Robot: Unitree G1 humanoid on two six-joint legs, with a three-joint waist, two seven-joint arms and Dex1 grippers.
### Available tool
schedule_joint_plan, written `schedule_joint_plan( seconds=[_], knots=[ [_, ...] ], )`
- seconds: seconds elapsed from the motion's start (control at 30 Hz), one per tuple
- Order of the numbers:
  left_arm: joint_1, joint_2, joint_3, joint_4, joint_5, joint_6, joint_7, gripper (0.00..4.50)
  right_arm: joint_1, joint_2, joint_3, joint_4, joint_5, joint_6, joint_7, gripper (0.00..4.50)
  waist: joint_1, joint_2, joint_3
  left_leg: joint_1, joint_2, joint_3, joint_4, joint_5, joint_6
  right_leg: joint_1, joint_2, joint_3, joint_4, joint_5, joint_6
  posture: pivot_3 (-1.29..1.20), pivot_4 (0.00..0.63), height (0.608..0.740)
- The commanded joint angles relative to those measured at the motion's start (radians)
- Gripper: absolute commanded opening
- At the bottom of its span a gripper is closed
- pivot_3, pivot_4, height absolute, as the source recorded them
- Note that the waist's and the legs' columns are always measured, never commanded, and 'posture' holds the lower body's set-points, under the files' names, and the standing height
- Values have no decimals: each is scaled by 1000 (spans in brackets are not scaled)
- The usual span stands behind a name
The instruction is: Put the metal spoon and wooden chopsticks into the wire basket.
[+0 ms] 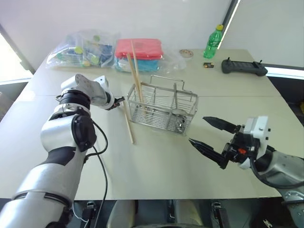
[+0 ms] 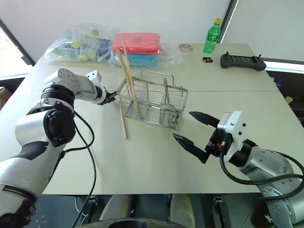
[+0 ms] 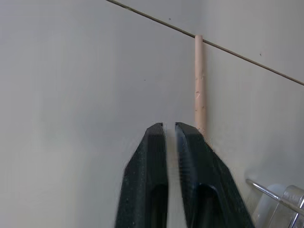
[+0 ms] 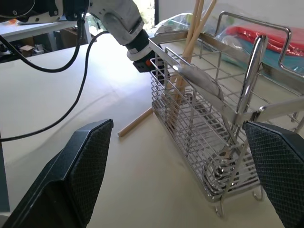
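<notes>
The wire basket [image 1: 161, 108] stands mid-table. Two wooden chopsticks [image 1: 135, 71] lean upright in its left end. A third chopstick [image 1: 128, 124] lies flat on the table by the basket's left side. The metal spoon [image 2: 166, 107] rests inside the basket toward its right end. My left gripper [image 1: 118, 101] hovers low at the far end of the lying chopstick [image 3: 199, 80]. Its fingers are almost together with nothing between them, and the stick runs beside one finger [image 3: 192, 156]. My right gripper [image 1: 209, 134] is wide open, level, just right of the basket [image 4: 204, 133].
At the back of the table are clear bags of small items [image 1: 83, 50], a red and blue stack in plastic [image 1: 140, 52], a green bottle [image 1: 213, 42], a small dish [image 1: 186, 53], a battery [image 1: 208, 64] and a black controller [image 1: 243, 67]. A black cable [image 1: 102, 156] hangs from the left arm.
</notes>
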Motion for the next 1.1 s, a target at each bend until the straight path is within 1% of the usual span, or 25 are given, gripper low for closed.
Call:
schedule_joint_plan(
  seconds=[0.03,0.07,0.33,0.57,0.67,0.8,1.1],
  knots=[
    [-12,-15,-24,-16,12,1,-15,2357,-31,-25,-31,10,50,22,-3,4500,-1,0,0,0,0,0,0,0,0,0,0,0,0,0,0,0,150,692],
    [-10,-20,-31,-16,16,0,-20,2772,-38,-30,-36,13,60,29,-4,4500,-1,0,0,0,0,0,0,0,0,0,0,0,0,0,0,0,150,692],
    [3,-58,-84,1,59,-44,-31,2772,-60,-57,-61,20,104,59,-10,4500,1,3,-2,2,0,0,0,0,0,2,0,0,1,0,0,0,150,692],
    [15,-65,-93,31,83,-115,-29,2772,-47,-46,-76,7,105,54,-32,4500,-1,4,-2,3,0,0,1,0,0,2,0,0,1,0,0,0,150,692],
    [12,-70,-95,39,90,-124,-31,2029,-44,-42,-76,0,107,52,-42,4500,0,4,-2,2,0,0,1,0,0,2,0,0,1,0,0,0,150,692],
    [3,-75,-96,46,97,-128,-41,97,-41,-37,-73,-5,106,49,-57,4500,0,4,-2,2,0,0,1,0,0,2,0,0,1,0,0,0,150,692],
    [8,-74,-76,51,90,-117,-33,97,-44,-37,-58,1,97,47,-65,4500,0,4,-2,2,0,0,1,0,0,2,0,0,0,0,0,0,150,692]
  ],
)
